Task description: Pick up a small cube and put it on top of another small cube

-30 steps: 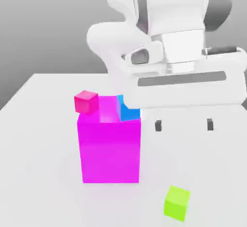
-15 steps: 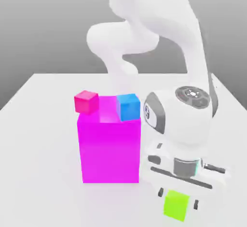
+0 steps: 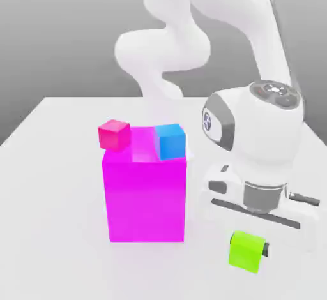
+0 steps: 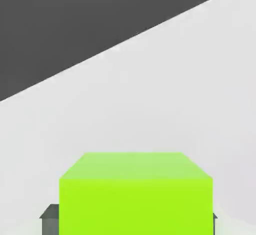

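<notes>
Gripping the small lime-green cube [image 3: 246, 251], the pincer [image 3: 248, 253] hangs low at the exterior view's right, its fingers pressed against the cube's sides, one dark pad [image 3: 265, 250] peeking out beside it. Sweeping from the exterior view's left now: the small pink-red cube [image 3: 114, 134] sits on top of the big magenta block [image 3: 146, 193], at its left edge. Next comes the magenta block itself, standing square on the white table [image 3: 51, 216]. On top of it, at its right edge, sits the small blue cube [image 3: 170, 141]. Further right, the white arm [image 3: 255, 139] curves down from above to the wrist, and under it the green cube is held just right of the block's lower corner, apart from it. From the hand view, the green cube [image 4: 135, 194] sits close up between two dark pads [image 4: 50, 216], with the pale table [image 4: 165, 89] stretching beyond.
</notes>
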